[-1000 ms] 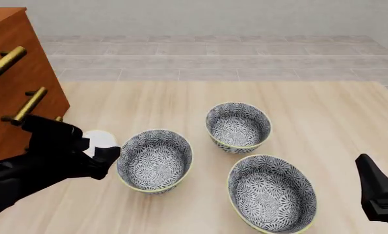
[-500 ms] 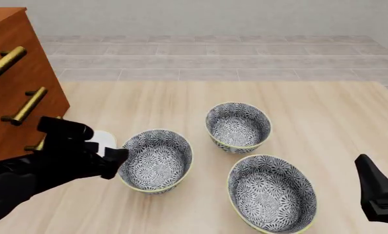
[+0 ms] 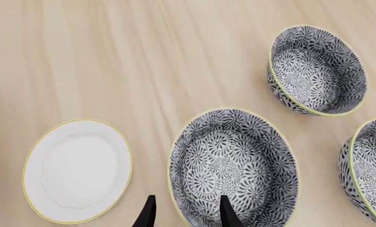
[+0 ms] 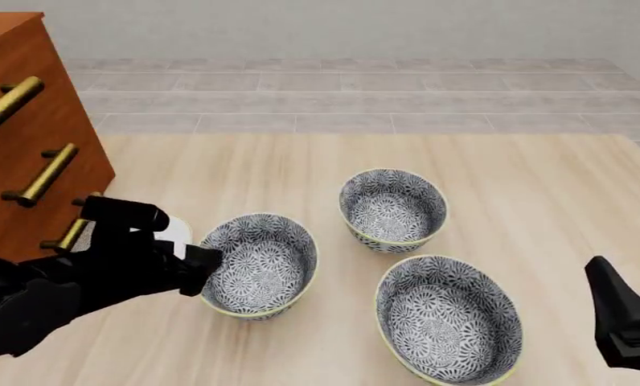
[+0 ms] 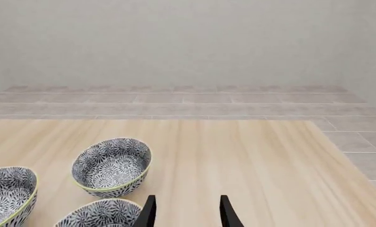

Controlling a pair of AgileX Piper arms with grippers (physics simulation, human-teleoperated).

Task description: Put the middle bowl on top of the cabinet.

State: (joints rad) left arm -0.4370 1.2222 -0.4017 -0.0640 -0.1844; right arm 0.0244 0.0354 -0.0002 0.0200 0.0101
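Of three black-and-white floral bowls, the middle bowl (image 4: 258,264) is the medium-sized one at the left, nearest the cabinet (image 4: 30,153). My left gripper (image 4: 198,269) is open at this bowl's left rim. In the left wrist view its two fingertips (image 3: 186,216) straddle the near rim of the bowl (image 3: 233,165), one inside and one outside. The reddish-brown cabinet with brass handles stands at the far left. My right gripper (image 4: 621,322) hangs open at the right edge, holding nothing, with its fingertips (image 5: 186,215) well apart.
A smaller floral bowl (image 4: 393,209) sits behind and to the right, and a larger one (image 4: 447,320) in front to the right. A white shallow dish (image 3: 78,170) lies between the middle bowl and the cabinet, mostly hidden by my left arm in the front view.
My left arm has moved right toward the middle bowl, bringing its fingers to the bowl's left rim and covering more of the white dish. The right arm and the bowls have stayed still.
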